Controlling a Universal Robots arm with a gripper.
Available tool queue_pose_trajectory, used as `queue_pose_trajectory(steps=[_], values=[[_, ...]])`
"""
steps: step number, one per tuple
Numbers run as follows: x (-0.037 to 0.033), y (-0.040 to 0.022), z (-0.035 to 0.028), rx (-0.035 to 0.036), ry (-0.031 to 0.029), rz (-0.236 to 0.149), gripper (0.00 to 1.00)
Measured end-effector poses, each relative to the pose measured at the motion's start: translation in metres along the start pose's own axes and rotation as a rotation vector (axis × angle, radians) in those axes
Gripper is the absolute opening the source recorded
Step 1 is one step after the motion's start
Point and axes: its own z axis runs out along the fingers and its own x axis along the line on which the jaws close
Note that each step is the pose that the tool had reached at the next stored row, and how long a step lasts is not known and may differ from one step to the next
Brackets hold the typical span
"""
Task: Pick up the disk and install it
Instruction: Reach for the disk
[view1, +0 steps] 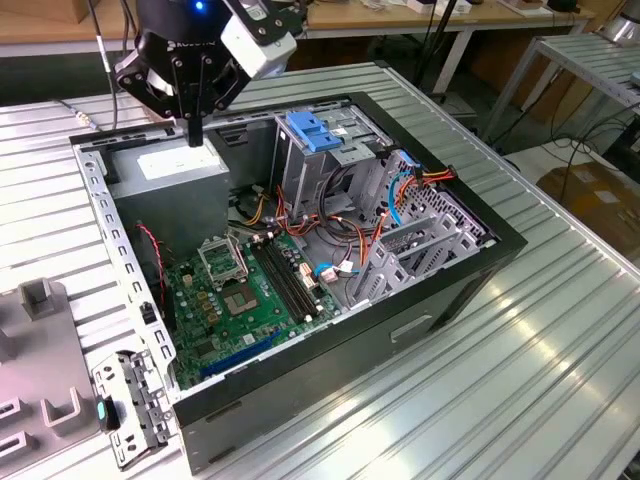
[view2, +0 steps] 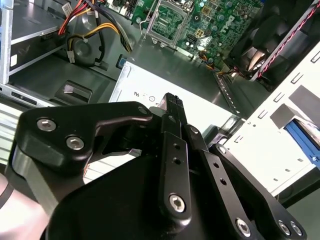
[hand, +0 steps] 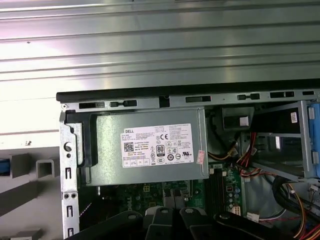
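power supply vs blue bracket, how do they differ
The power supply is a grey metal box with a white sticker; the blue bracket is plastic with cut-out slots. The power supply sits in a corner of the case; the blue bracket tops the drive cage. Both are inside the open case.

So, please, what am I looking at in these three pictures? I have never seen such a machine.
It is a robot arm ending in a gripper, a black hand with two fingers. The exterior view comes from a camera off the arm. Both wrist views come from cameras riding on the arm. On the ribbed metal table lies an open computer case, showing a green circuit board and a light-blue bracket. The gripper hangs over a grey box with a white sticker. It is shut and holds nothing.
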Motion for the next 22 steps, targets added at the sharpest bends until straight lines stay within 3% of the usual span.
queue_pose_trajectory(steps=[22], values=[[0.0167,-0.0013,-0.0005,-0.0001,0.0002,0.0,0.11]])
